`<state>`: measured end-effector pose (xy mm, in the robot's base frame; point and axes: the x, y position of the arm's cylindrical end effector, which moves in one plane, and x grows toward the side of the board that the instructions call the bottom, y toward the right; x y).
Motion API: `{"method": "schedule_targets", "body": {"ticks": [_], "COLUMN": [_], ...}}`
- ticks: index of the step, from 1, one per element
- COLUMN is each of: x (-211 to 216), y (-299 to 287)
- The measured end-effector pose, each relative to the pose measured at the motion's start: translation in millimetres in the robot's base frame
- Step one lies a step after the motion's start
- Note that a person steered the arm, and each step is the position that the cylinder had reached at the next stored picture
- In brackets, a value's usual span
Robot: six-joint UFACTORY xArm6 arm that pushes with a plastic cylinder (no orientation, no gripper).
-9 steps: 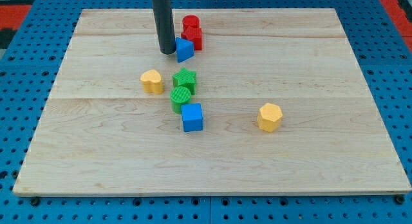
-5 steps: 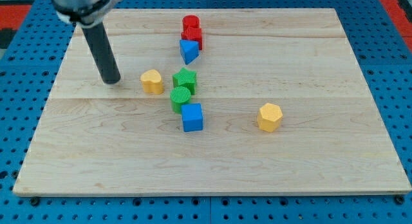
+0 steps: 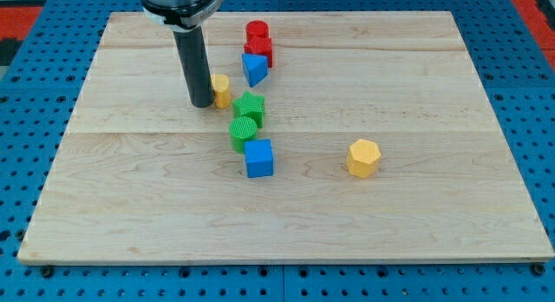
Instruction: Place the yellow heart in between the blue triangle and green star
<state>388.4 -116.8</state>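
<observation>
Leftmost, my tip (image 3: 201, 103) rests on the wooden board (image 3: 130, 206), pressed against the left side of the yellow heart (image 3: 222, 90); the arm ends in a bare rod, with nothing to open or close. Yellow heart: partly hidden by the rod, lying left of the gap between the blue triangle (image 3: 253, 68) and green star (image 3: 249, 108), near both. Green cylinder (image 3: 244, 132): touching the star from below. Blue cube (image 3: 258, 158): just below the cylinder. Red blocks (image 3: 257, 42): two, stacked toward the view's top, touching the triangle. Yellow hexagon (image 3: 363, 157): well apart, view's right.
</observation>
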Motion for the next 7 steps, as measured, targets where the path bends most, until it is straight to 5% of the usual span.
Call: {"method": "schedule_targets", "body": {"ticks": [4,5,7], "x": [-15.3,-13.9,112.7], "y": [59.2,-2.0,-11.8]}}
